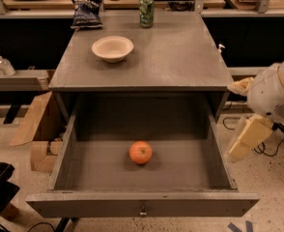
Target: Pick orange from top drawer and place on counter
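The orange [141, 152] lies in the middle of the open top drawer [142, 208], which is pulled out toward me with its small metal knob at the front. The counter [171, 52] is the grey tabletop above it. My gripper [247, 138] shows as cream-coloured parts at the end of the white arm, right of the drawer's right wall and outside it. It is well apart from the orange and holds nothing that I can see.
On the counter stand a cream bowl [112, 48], a green can [146, 11] and a dark snack bag [87, 12] at the back. Cardboard boxes [33, 129] lie on the floor at left. Cables [262, 149] lie at right.
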`<state>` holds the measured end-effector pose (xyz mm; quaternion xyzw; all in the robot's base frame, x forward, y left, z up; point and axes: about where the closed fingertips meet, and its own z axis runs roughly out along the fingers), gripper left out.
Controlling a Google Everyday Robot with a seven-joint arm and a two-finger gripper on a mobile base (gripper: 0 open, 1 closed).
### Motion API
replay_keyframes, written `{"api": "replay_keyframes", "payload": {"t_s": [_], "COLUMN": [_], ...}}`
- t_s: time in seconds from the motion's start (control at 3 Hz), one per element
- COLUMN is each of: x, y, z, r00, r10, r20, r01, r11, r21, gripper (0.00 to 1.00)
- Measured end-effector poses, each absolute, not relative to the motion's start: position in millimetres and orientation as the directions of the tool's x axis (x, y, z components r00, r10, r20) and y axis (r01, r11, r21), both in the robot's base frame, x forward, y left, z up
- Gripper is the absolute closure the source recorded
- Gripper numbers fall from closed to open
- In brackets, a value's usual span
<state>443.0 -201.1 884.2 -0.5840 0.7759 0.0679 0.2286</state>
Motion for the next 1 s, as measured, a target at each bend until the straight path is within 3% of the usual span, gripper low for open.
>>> {"api": "replay_keyframes", "payload": {"t_s": [0.67, 1.0], "x": [474, 488], "y": [-155, -153], "z": [806, 809], "r00": [-0.161, -0.149], "r10": [-0.677, -0.664], "r20": [-0.718, -0.733], "r01": [-0.915, -0.896], "r11": [0.375, 0.405], "r21": [-0.148, -0.184], "gripper": [0.00, 0.00]}}
